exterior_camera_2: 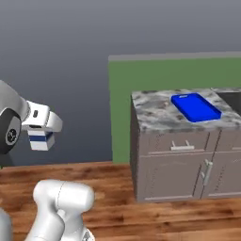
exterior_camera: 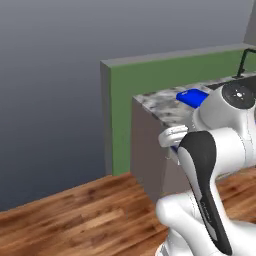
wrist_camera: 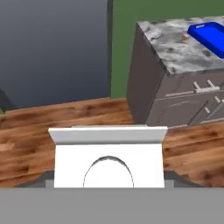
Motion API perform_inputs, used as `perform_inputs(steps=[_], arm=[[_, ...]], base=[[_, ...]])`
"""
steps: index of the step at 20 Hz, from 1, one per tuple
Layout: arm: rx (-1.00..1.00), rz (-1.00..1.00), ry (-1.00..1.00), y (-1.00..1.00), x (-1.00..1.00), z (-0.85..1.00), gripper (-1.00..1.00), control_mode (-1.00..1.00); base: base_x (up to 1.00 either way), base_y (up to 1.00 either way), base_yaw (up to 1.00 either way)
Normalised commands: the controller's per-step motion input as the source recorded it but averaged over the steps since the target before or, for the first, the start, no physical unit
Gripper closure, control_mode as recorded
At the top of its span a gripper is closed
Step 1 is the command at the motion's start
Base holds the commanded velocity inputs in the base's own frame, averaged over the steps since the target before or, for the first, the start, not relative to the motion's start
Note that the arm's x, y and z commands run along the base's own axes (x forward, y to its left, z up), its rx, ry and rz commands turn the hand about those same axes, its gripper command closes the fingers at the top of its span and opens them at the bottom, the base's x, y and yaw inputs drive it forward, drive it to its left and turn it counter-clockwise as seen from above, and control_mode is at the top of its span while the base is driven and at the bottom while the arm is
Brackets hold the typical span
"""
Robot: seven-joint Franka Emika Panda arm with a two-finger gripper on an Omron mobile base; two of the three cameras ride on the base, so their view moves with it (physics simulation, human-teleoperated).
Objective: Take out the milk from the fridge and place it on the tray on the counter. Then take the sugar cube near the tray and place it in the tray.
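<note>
Currently the hand (exterior_camera_2: 41, 136) is closed around the milk (exterior_camera_2: 41, 140), carried in mid-air well apart from the surface (exterior_camera_2: 155, 115). The tray (exterior_camera_2: 196, 107) lies flat on it; the sugar cube (wrist_camera: 185, 37) sits just beside the tray. Recommended: keep the carton upright, approach above the edge, lower squarely onto bare tray, then release.
</note>
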Motion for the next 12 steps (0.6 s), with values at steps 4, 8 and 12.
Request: perform_inputs(steps=[4,8,12], arm=[[0.00,0.00,0.00,0.00,0.00,0.00,1.00,1.00],[0.00,0.00,0.00,0.00,0.00,0.00,1.00,1.00],[0.00,0.00,0.00,0.00,0.00,0.00,1.00,1.00]], base=[[0.23,-0.37,-0.83],[1.00,-1.00,0.24],[1.00,-1.00,0.27]])
